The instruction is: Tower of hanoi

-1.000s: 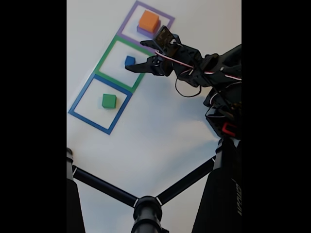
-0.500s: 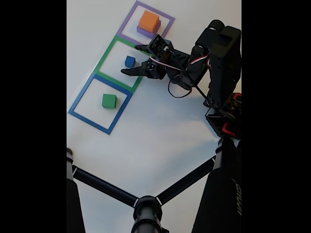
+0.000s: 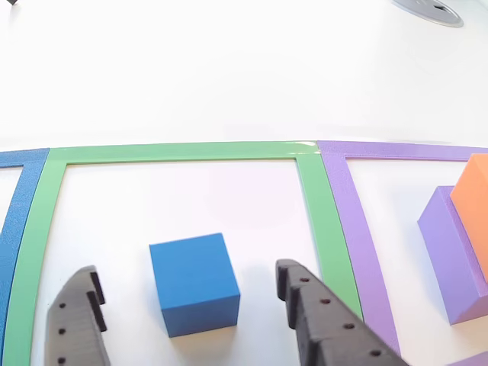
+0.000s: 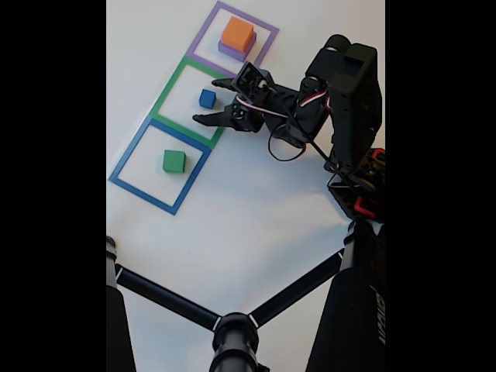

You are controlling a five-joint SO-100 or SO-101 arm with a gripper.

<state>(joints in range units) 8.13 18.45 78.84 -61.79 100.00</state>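
Your gripper [image 3: 187,293] wide open and empty, fingers [image 3: 305,305] either side of the blue cube [image 3: 194,282] inside the green outline [image 3: 309,191], not touching it, orange block [image 4: 237,33] atop purple block [image 3: 454,259], both cut off at the other view's right edge, green block [image 4: 173,161] in the blue outline [image 4: 124,167].

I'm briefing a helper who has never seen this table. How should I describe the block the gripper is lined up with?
Find the row of three flat square outlines on the white table and take the middle one, the green outline. Alone inside it sits the blue cube, with the open gripper straddling it. It is the smallest block, smaller than the green block in the blue outline.
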